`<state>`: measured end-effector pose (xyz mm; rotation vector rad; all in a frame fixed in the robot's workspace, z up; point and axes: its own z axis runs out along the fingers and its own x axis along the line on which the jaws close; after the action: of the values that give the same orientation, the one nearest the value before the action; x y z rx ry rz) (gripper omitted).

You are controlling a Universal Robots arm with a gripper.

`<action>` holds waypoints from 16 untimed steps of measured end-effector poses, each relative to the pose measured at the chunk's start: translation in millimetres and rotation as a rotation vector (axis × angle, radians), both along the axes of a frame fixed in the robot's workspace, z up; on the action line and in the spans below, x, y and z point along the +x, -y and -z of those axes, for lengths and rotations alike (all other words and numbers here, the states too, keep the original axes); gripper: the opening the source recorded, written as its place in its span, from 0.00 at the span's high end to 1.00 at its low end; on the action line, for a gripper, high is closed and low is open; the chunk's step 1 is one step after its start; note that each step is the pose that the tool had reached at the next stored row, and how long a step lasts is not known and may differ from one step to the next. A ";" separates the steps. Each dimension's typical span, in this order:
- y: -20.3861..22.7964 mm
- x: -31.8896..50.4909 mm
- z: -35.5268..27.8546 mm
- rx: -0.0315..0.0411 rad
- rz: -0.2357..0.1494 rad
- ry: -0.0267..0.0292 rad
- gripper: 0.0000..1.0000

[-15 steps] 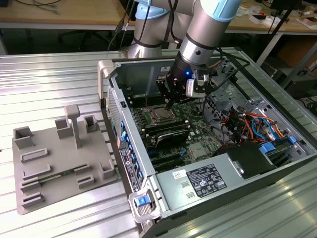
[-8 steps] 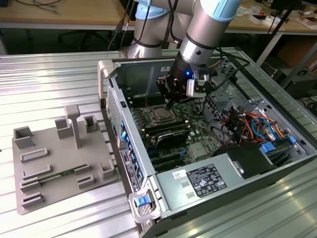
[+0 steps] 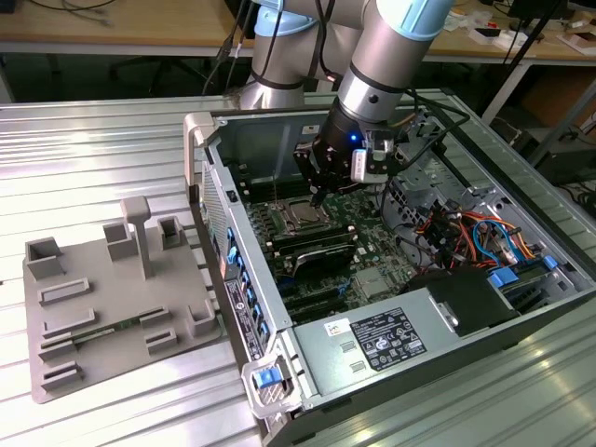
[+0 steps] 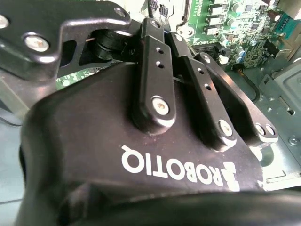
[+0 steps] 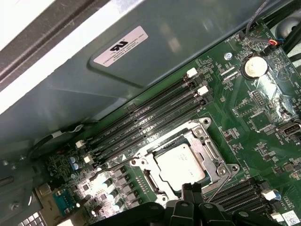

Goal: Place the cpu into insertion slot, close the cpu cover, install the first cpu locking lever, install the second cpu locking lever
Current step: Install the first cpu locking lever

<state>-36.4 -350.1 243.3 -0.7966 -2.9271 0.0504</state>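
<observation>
CPU (image 5: 181,162), small flat silver-topped square chip, seated in dark socket w/ silvery metal cover frame (image 5: 207,141) down over it, directly below gripper (image 5: 188,188). Jaws look closed, holding nothing. Judged light, rigid, fragile underside; handle by edges only.

Tool (image 5: 188,200) tips — and cpu (image 5: 180,165) edge beneath — hidden.

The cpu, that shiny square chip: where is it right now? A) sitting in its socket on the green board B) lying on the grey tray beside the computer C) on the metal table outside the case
A: in the first wrist view the cpu sits in the insertion slot, with the cpu cover framing it on the green board.
</observation>
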 end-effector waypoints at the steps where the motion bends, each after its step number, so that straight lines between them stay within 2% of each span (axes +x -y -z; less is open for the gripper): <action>1: 0.0 0.0 0.0 0.0001 -0.002 0.0000 0.89; 16: 0.0 0.0 0.0 0.0015 -0.038 0.0000 0.89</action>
<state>-36.4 -350.1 243.3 -0.7409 -2.9419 0.0513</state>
